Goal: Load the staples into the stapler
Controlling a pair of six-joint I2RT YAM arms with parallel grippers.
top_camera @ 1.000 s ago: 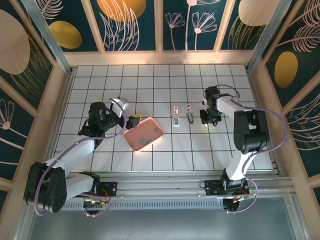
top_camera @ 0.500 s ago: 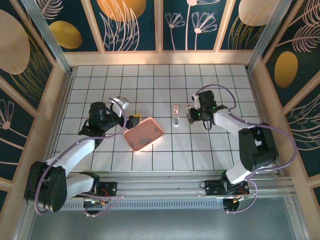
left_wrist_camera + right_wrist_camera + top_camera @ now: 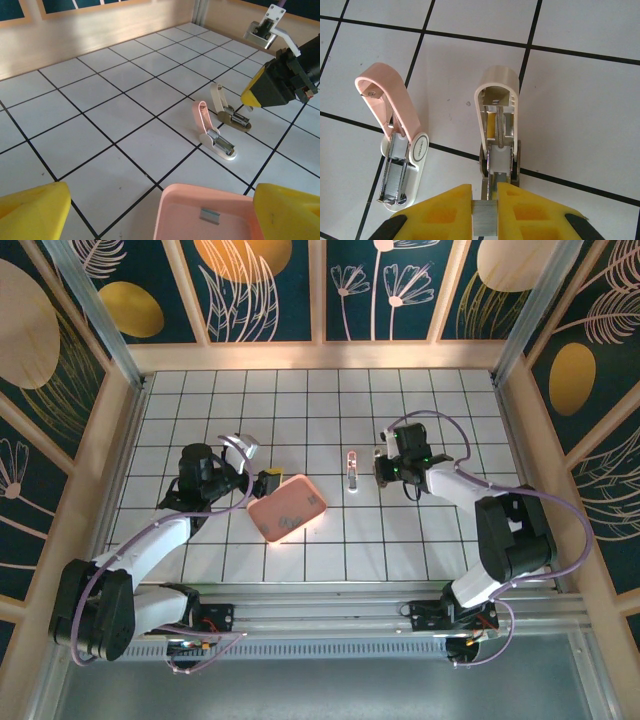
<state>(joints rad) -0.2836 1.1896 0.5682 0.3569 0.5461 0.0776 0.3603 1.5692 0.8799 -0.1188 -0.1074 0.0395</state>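
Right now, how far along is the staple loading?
Done: the pink stapler and cream stapler both lie hinged open. In hand: the right gripper is shut on a staple strip at the end of the cream stapler's rail, and it looks not yet seated. Left to do: slide it in and close the lid. A spare strip lies in the tray by the open left gripper.
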